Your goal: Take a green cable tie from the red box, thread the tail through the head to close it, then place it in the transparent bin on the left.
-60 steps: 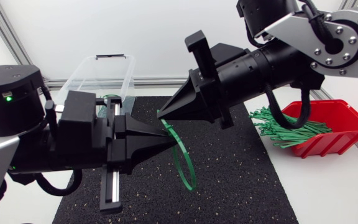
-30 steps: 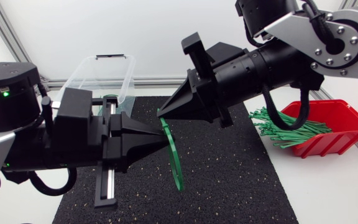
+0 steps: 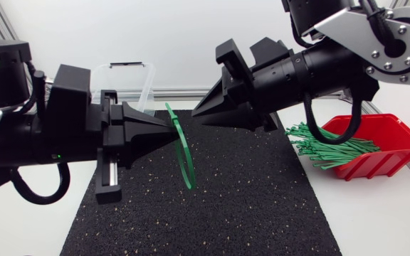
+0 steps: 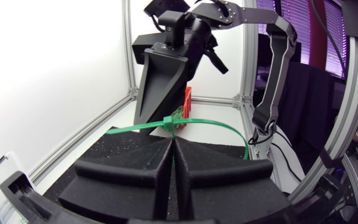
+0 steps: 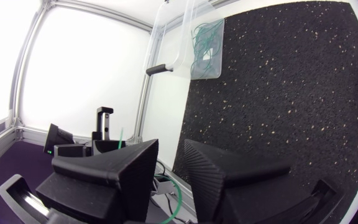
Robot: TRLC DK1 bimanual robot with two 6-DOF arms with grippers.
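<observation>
Since a second earlier, the left gripper [image 3: 171,131] had carried the closed green cable tie [image 3: 184,153] up and towards its own side of the table, and the right gripper [image 3: 196,112] had drawn back from the tie.

From above, the left arm reached in level over the black mat [image 3: 262,206], its two wedge fingers pressed together on the tie at the tips. The tie hung from them as a narrow loop, nearly edge-on, clear of the mat. In the left wrist view the fingers met with no gap – the tie's head pinched at their tips and the band curving away to one side.

The right gripper sat just beside the loop, not touching it. Its own wrist view showed the fingers [image 5: 129,168] parted, with nothing held between them.

The transparent bin [image 3: 123,82] stood at the far edge of the mat, partly hidden behind the left arm, with several green ties [image 5: 202,42] already in it. The red box [image 3: 393,139] lay under the right arm, a bundle of loose ties [image 3: 326,148] spilling over its left side.
</observation>
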